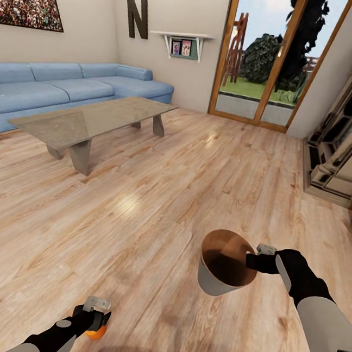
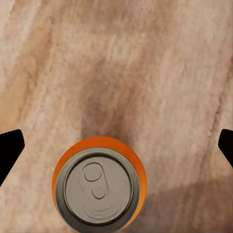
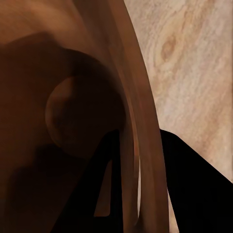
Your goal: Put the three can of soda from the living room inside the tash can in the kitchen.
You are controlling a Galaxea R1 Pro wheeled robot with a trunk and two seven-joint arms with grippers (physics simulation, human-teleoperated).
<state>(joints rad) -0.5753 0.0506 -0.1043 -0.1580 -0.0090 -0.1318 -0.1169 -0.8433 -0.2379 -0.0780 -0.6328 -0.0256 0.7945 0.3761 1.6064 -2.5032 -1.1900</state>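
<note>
A bright orange can of soda (image 1: 96,331) with a silver top (image 2: 97,187) stands upright on the wooden floor by my base. My left gripper (image 1: 94,318) hovers directly above it, open, its dark fingertips (image 2: 9,150) spread wide and clear of the can's sides. My right gripper (image 1: 255,260) is shut on the rim of the trash can (image 1: 216,281), one finger inside and one outside the rim (image 3: 145,145). The bin, pale grey outside and copper-brown inside (image 3: 48,73), hangs tilted above the floor. Its inside is dark. The other cans are out of view.
A glass coffee table (image 1: 90,117) stands ahead at the left in front of the light-blue corner sofa (image 1: 71,85). Glass garden doors (image 1: 265,60) are at the back. A fireplace surround (image 1: 345,129) lines the right wall. Wooden floor (image 1: 168,197) spreads between them.
</note>
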